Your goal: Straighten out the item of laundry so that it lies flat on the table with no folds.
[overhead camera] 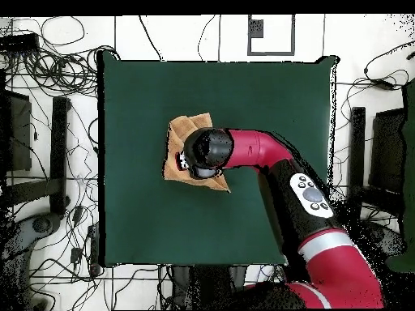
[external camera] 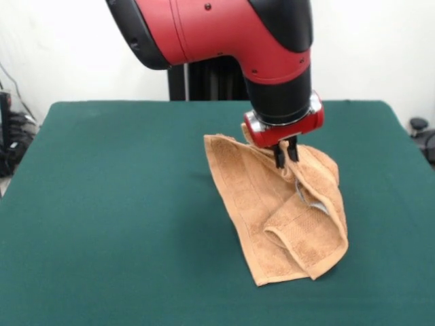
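Note:
The orange-tan towel [external camera: 272, 217] is crumpled and folded, right of the middle of the dark green table [external camera: 102, 204]. Its upper part is raised and its lower end rests on the table. A folded flap lies across its near right side, with a small white label [external camera: 317, 204] showing beside it. My gripper [external camera: 286, 155] points down and is shut on the towel's top edge, holding it up. In the overhead view the towel [overhead camera: 180, 133] pokes out from under my wrist on the table [overhead camera: 267, 89], and the wrist hides the gripper itself.
The robot's pedestal [external camera: 204, 81] stands behind the table's far edge. Cables and dark equipment [overhead camera: 49, 162] lie on the floor around the table. The red arm [overhead camera: 267, 154] reaches across the table from the base side.

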Controlling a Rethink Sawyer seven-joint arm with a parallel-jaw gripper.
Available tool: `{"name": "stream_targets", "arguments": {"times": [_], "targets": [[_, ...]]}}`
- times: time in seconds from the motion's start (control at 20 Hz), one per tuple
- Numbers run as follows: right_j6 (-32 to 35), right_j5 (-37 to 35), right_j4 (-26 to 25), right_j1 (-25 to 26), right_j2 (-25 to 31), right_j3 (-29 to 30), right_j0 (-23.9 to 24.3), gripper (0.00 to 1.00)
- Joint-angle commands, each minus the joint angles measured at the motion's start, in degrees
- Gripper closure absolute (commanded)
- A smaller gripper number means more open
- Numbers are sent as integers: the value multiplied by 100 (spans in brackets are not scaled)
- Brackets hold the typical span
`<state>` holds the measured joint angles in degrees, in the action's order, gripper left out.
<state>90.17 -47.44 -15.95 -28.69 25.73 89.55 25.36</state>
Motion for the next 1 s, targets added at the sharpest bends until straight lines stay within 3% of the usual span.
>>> {"name": "stream_targets", "arguments": {"times": [0.05,1.0], "targets": [[934,193,205,21,-140,-246,-294,100],[998,-92,263,-229,-462,-471,-631,100]]}}
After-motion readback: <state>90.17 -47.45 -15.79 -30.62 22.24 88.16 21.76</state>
